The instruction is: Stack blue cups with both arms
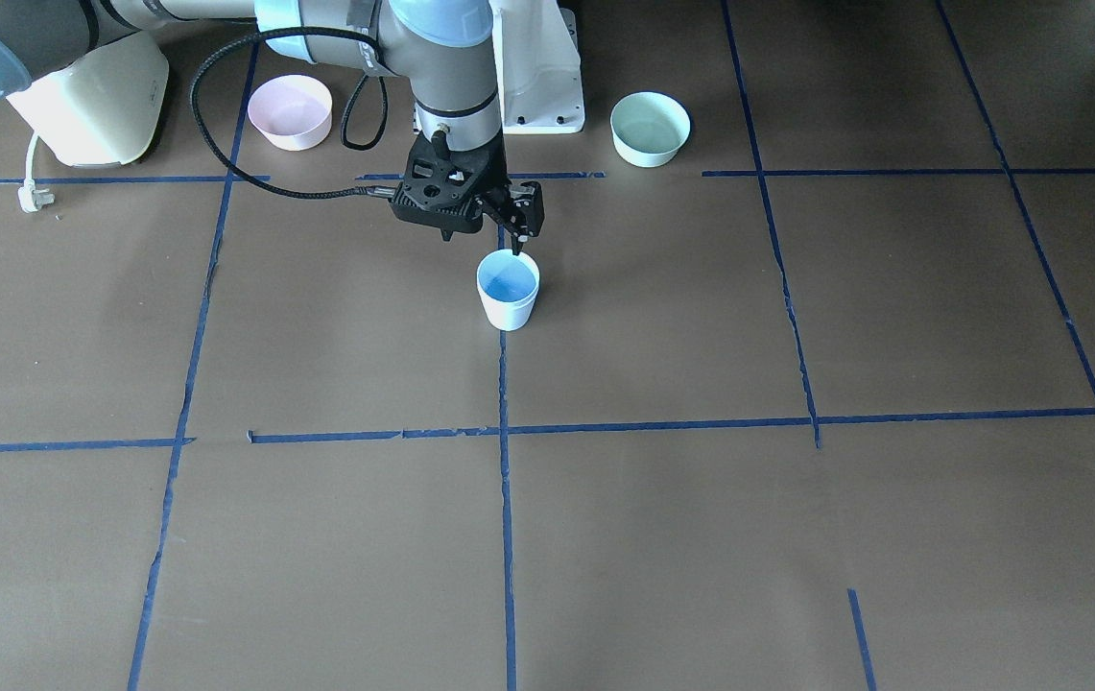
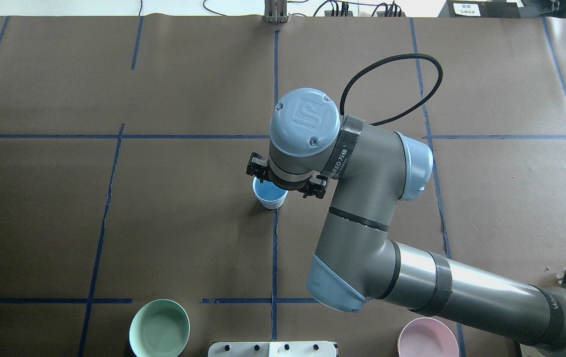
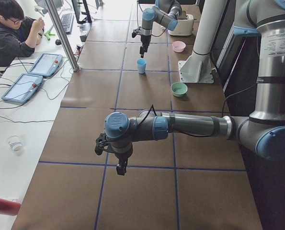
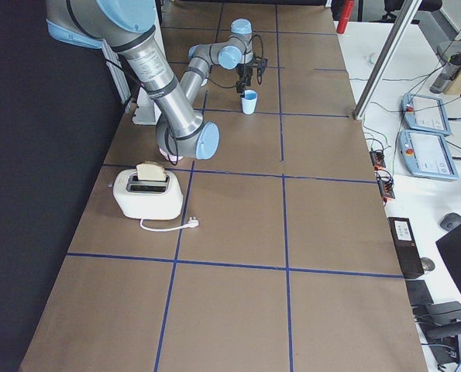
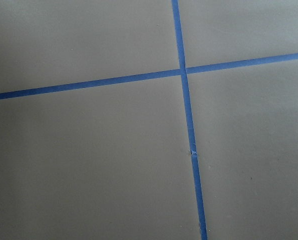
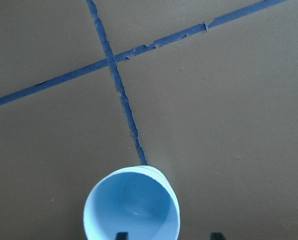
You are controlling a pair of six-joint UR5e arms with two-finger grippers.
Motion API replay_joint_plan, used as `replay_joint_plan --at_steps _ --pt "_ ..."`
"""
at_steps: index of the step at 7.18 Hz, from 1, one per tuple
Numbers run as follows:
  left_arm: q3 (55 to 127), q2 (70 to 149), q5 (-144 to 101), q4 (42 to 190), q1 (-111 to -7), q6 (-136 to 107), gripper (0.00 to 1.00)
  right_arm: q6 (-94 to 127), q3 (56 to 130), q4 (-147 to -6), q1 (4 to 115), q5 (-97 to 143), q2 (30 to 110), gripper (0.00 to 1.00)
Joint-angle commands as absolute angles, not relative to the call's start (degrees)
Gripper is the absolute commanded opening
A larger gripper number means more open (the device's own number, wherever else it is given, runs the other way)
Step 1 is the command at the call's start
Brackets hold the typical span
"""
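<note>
One light-blue cup stack stands upright on a blue tape line near the table's middle. In the right wrist view it shows a double rim, one cup nested in the other. It also shows in the overhead view. My right gripper hangs just above the stack's toaster-side rim, jaws apart. In the right wrist view its two tips straddle the rim without clamping it. My left gripper hangs low over bare table far to my left; it is open.
A pink bowl and a mint-green bowl sit either side of the white pedestal. A toaster with its cord stands at my right end. An operator sits past the far edge.
</note>
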State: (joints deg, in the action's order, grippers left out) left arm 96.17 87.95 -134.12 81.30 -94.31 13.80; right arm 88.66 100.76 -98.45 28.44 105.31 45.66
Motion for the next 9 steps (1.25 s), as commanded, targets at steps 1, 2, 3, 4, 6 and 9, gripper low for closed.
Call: replay_joint_plan --at_steps 1,2,3,4,6,9 --pt "95.4 87.9 -134.1 81.2 -94.3 13.7 1.00 76.9 102.7 -98.4 35.3 111.6 50.0 1.00" --pt "95.5 88.1 -133.7 81.2 -94.2 14.1 1.00 67.6 102.7 -98.1 42.2 117.9 53.8 1.00" --pt "95.6 88.1 -133.6 81.2 -94.2 13.9 1.00 56.3 102.6 -98.1 48.8 123.2 57.6 1.00" --pt "95.5 88.2 -133.6 81.2 -94.1 13.9 1.00 43.9 102.1 -98.4 55.5 128.2 62.0 1.00" --pt "95.4 88.1 -132.7 83.6 -94.0 14.1 1.00 23.0 102.2 -98.5 66.2 130.9 72.4 1.00" --pt "96.1 88.1 -132.5 83.6 -94.0 14.3 1.00 -4.5 105.0 -97.8 79.2 132.9 89.8 1.00"
